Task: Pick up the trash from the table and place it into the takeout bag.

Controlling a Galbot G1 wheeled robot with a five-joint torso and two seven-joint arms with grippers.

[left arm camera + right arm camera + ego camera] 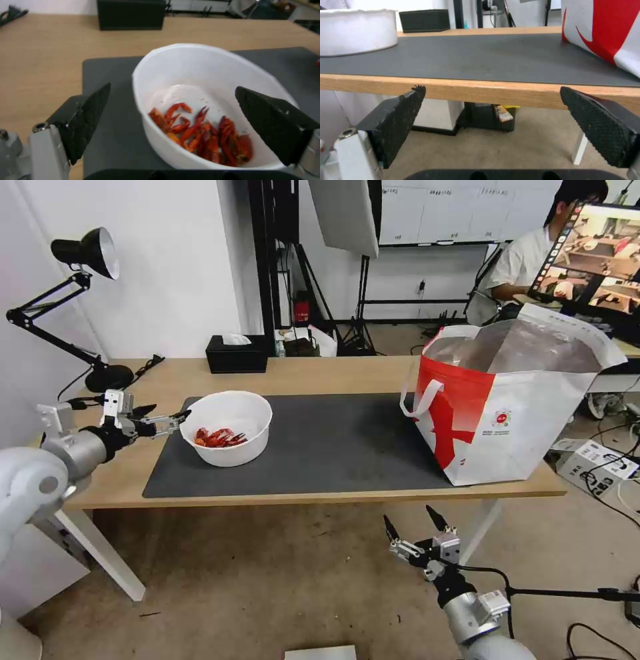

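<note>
Jaws spread: left gripper (175,418) at bowl (233,428); bag (513,407) interior visible.

My left gripper (175,419) hangs over the left end of the dark grey mat (333,443), fingers apart, just beside the rim of the white round bowl (232,427) that holds red crayfish shells (217,437). At the mat's right end stands the takeout bag (510,397), its foil-lined mouth open. A black tissue box (237,353) sits at the far edge of the table (320,375). My right gripper (419,528) waits below the near table edge, fingers spread.
</note>
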